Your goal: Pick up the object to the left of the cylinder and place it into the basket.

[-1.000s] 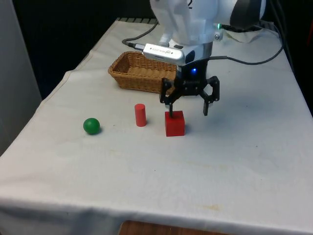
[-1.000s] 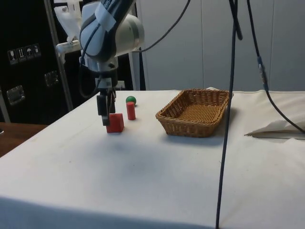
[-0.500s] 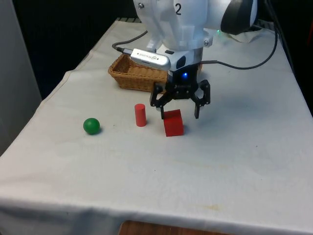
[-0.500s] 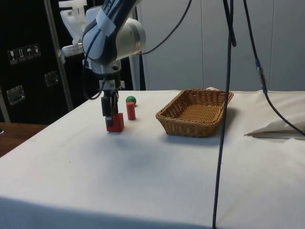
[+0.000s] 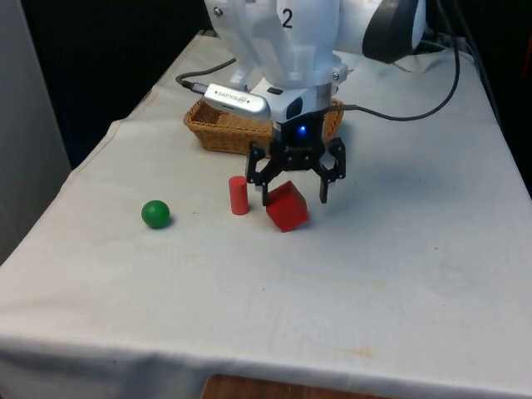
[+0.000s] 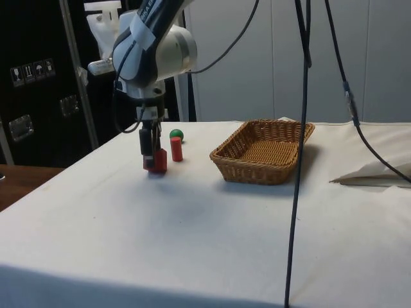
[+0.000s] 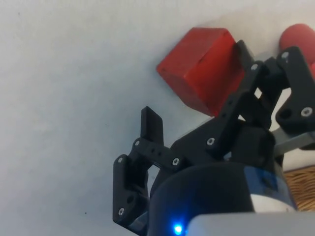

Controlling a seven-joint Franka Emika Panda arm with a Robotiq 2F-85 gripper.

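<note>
Gripper [image 5: 294, 194] low over table [image 5: 399, 274], fingers spread wide, grasping nothing; one finger [image 7: 237, 105] against tilted red cube [image 5: 288, 207]. Green ball [image 5: 155, 214] near table's left edge in front view, left of red cylinder [image 5: 238, 195]. Basket [image 5: 218, 121] toward far edge.

A lab — cloth-draped table [image 5: 399, 274], dark cabinets [image 6: 38, 83], hanging cables [image 6: 302, 128].

The arm [image 5: 283, 41] was glossy white, its gripper [image 5: 294, 178] black with silver screws, black cables [image 5: 399, 112] trailing behind.
</note>
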